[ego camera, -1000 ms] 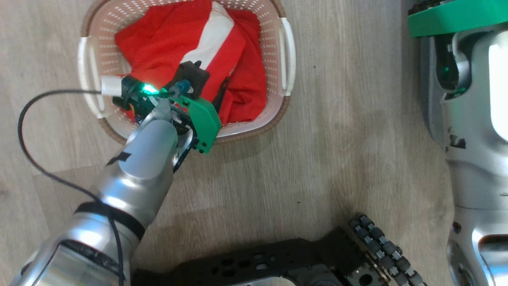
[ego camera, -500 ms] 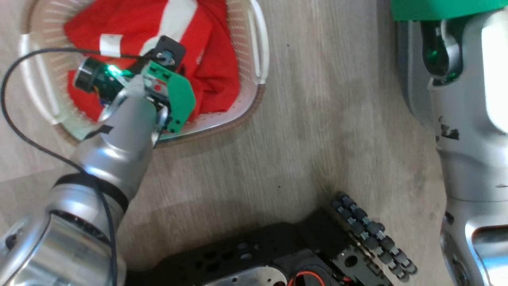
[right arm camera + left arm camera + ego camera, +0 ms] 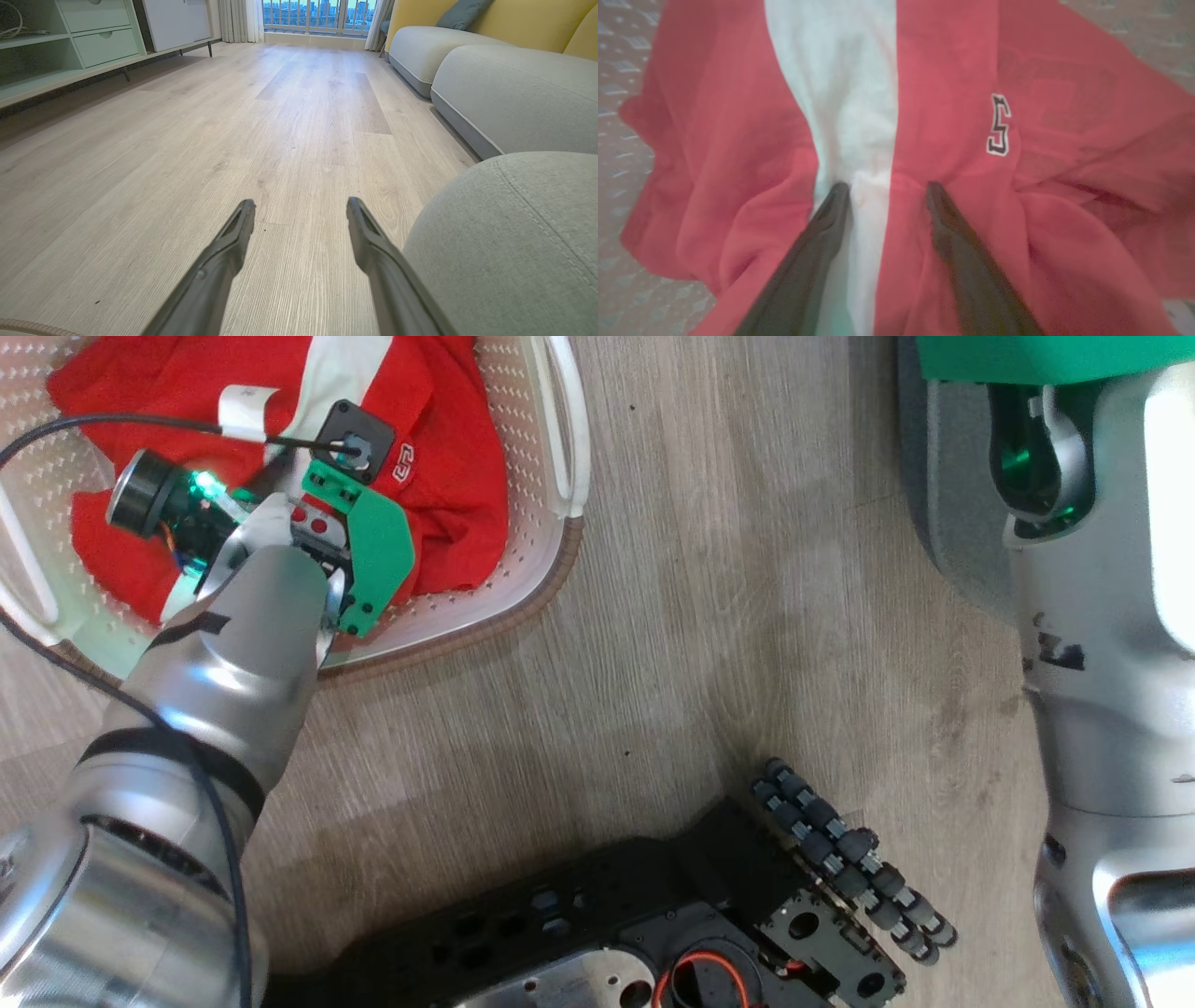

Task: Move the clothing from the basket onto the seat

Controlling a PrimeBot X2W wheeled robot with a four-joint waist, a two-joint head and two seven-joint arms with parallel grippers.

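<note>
The left gripper [image 3: 886, 185] is spread, with its tips pressed into the red clothing [image 3: 952, 116] in the basket [image 3: 569, 439] and the white band between them, ready to pinch. The right gripper [image 3: 300, 201] waits spread and empty beside the seat [image 3: 514, 242].

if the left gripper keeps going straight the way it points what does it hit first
The red clothing: the left gripper is open, its tips seemingly touching the fabric either side of the white band, so that band comes first, the basket floor probably just beneath.

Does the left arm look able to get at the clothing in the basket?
Probably yes: the left gripper, jaws apart, has its tips on the clothing at its white band, with nothing between.
</note>
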